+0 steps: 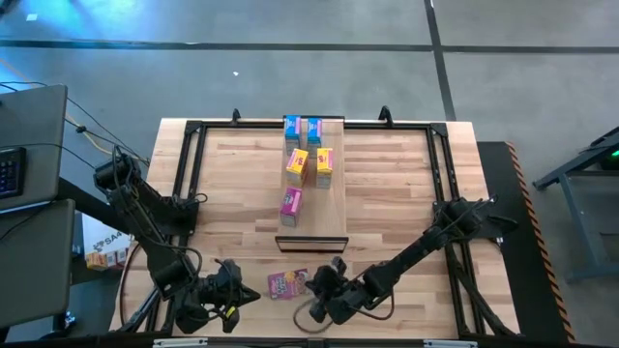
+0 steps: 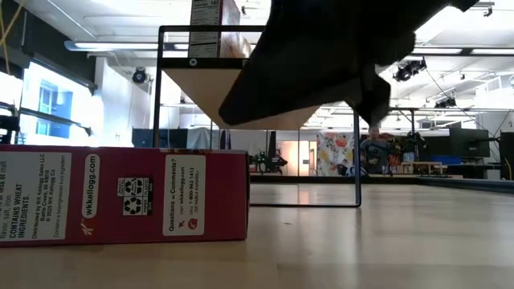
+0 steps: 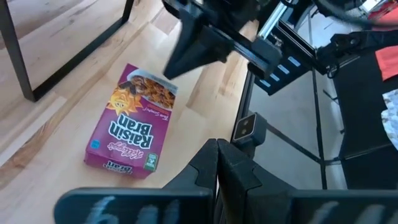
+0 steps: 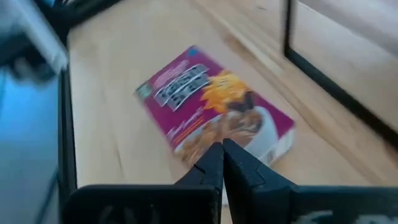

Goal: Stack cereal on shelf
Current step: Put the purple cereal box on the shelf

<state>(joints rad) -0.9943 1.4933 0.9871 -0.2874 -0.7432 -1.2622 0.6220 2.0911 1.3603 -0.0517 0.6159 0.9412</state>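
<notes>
We see the Raisin Bran box (image 1: 287, 283) lying flat on the tabletop (image 1: 387, 193) before the shelf (image 1: 334, 217), between our closed left gripper (image 1: 238, 290) and closed right gripper (image 1: 317, 283), touching neither.

Through the left wrist camera I see my own left gripper (image 3: 217, 163) in the foreground, its two dark fingers pressed together with nothing between them. Beyond it, a magenta Raisin Bran cereal box (image 3: 132, 122) lies flat on the pale butcher-block tabletop (image 3: 56, 134), printed face up, showing a sun and a bowl of flakes. The right gripper (image 3: 181, 55) hangs just beside the box's far end; I cannot tell whether they touch. A black metal frame leg (image 3: 15, 53) stands on the wood, apart from the box. Past the table edge are black rails (image 3: 283, 59) and grey floor.
</notes>
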